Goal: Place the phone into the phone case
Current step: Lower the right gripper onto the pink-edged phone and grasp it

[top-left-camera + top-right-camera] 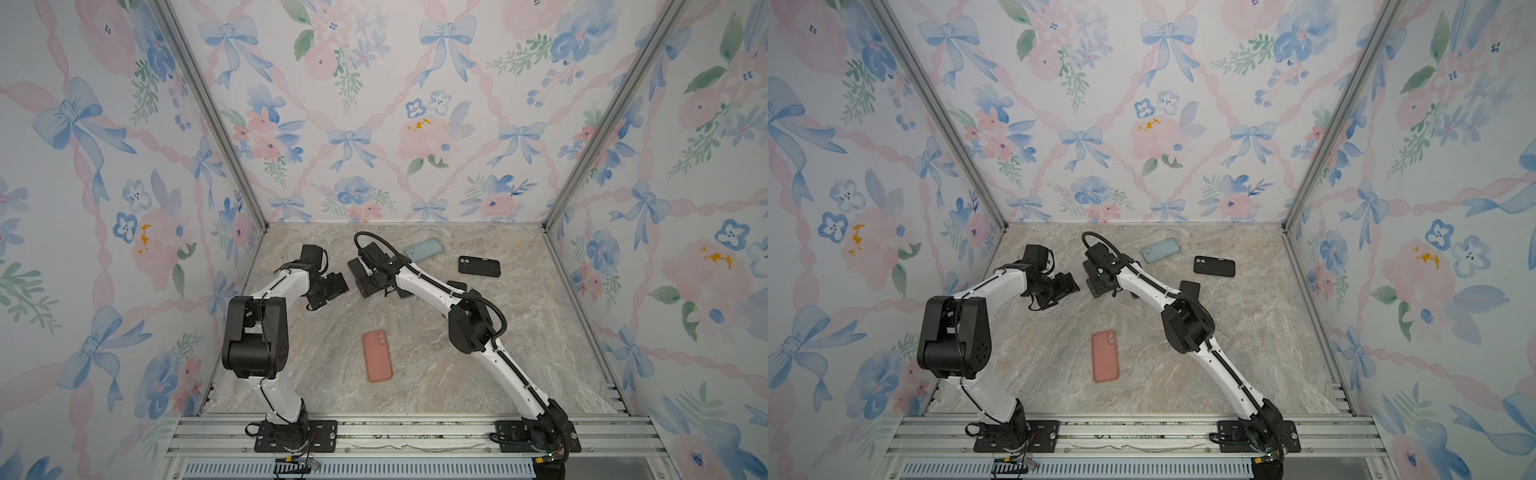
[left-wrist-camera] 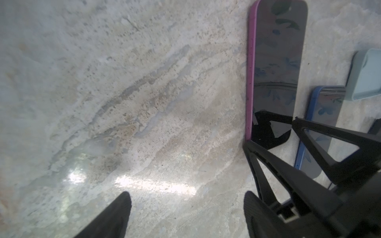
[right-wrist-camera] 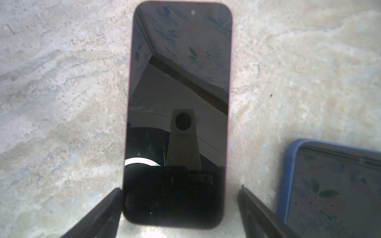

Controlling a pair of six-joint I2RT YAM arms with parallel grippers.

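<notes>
A phone with a pink rim (image 3: pixel 179 99) lies screen up on the marble table; the left wrist view shows it too (image 2: pixel 276 61). My right gripper (image 3: pixel 180 188) is open and straddles the phone's near end: one finger touches its edge, the other stands a little off. In both top views the right gripper (image 1: pixel 365 280) (image 1: pixel 1098 283) covers the phone. My left gripper (image 2: pixel 187 197) (image 1: pixel 338 286) is open just beside it, over bare table. Three phone cases lie apart: salmon (image 1: pixel 377 356), pale teal (image 1: pixel 424 249), black (image 1: pixel 478 266).
A second phone with a blue rim (image 3: pixel 329 185) (image 2: pixel 321 123) lies close beside the pink one, mostly hidden under my right arm in both top views. The teal case (image 2: pixel 365 76) sits just past it. Floral walls close in the table (image 1: pixel 415 395) on three sides.
</notes>
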